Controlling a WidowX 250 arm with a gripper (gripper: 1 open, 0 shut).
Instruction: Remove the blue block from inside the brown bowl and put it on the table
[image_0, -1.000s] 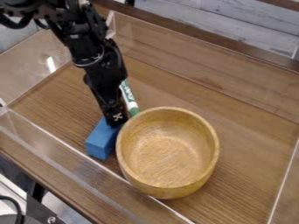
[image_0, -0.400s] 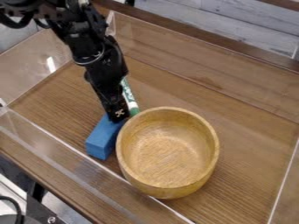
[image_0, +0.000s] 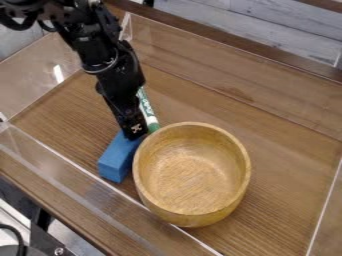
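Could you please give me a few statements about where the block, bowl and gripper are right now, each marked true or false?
1. The blue block lies on the table, outside the brown bowl. True.
2. The bowl holds a white-and-green marker. False: the bowl's inside shows only bare wood; the marker lies on the table beside the gripper.
3. The gripper is just above the block, pointing steeply down. True.
4. The gripper's fingers are clamped on the bowl's rim. False: they stand open, to the left of the bowl.
5. The block lies against the bowl's left side. True, or very nearly; no gap shows.
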